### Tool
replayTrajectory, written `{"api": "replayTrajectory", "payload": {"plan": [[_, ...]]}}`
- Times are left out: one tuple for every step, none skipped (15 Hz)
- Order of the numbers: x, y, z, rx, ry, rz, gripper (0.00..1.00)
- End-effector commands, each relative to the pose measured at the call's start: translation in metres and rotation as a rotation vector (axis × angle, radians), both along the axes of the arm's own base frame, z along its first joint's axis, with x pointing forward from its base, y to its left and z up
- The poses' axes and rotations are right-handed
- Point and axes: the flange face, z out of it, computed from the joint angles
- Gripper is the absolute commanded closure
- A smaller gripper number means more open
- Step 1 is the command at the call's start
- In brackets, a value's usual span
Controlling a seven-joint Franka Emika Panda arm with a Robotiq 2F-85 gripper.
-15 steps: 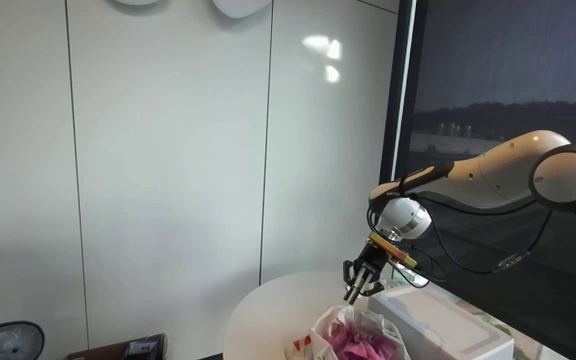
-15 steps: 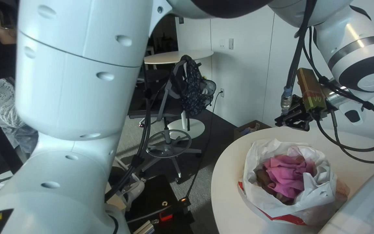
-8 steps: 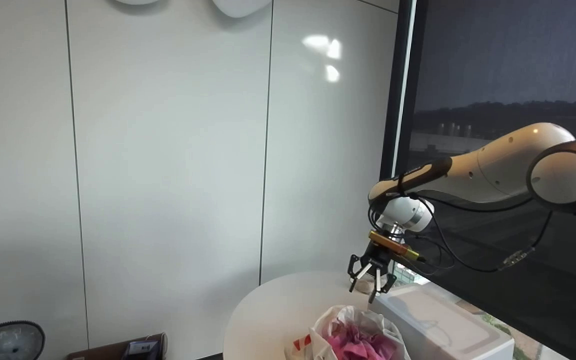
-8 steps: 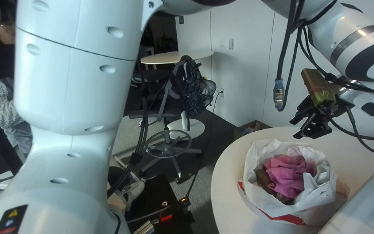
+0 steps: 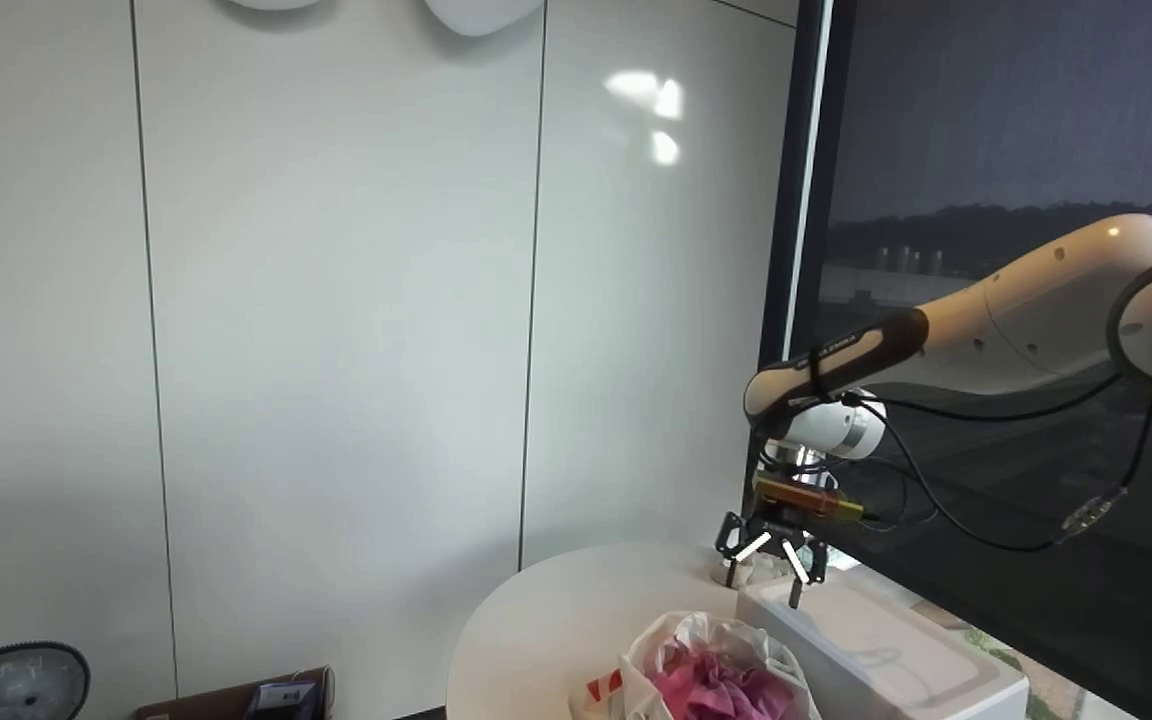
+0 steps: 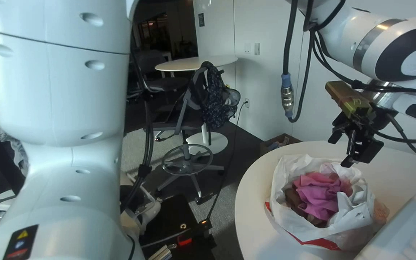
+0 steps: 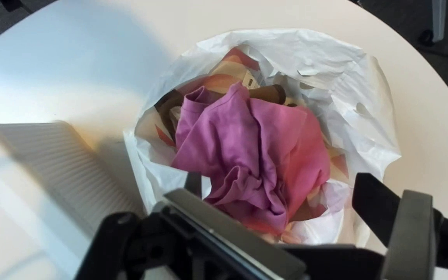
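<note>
The tool (image 5: 764, 584) has just parted wide, nothing gripped, so it seems free to take the pink cloth (image 7: 228, 144) bunched in the white bag (image 7: 348, 74) on the worktop (image 6: 251, 206). In both exterior views a white box (image 5: 886, 640) stands just right of the bag and could crowd a low approach

- In an exterior view, pale, seamed wall panels (image 5: 336, 300) run from 7 round to 12 o'clock, with light patches (image 5: 631, 84) near 12.
- At 2 o'clock, a dark window (image 5: 1016, 120) shows a dim, hilly skyline (image 5: 1016, 222).
- In an exterior view, a round table (image 6: 197, 62) stands at 12, a swivel chair (image 6: 190, 124) just off centre, grey carpet (image 6: 226, 209) at 6.
- White round surface (image 6: 251, 195): 4 to 6 in both exterior views.
</note>
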Motion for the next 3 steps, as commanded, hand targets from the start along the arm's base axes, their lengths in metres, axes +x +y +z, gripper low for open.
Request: {"api": "replayTrajectory", "payload": {"plan": [[-0.0242, 0.0012, 0.0171, -0.055, -0.029, -0.008, 0.0], [-0.0266, 0.0007, 0.0185, -0.061, -0.029, -0.013, 0.0], [-0.0294, -0.0004, 0.0197, -0.065, -0.027, -0.014, 0.0]]}}
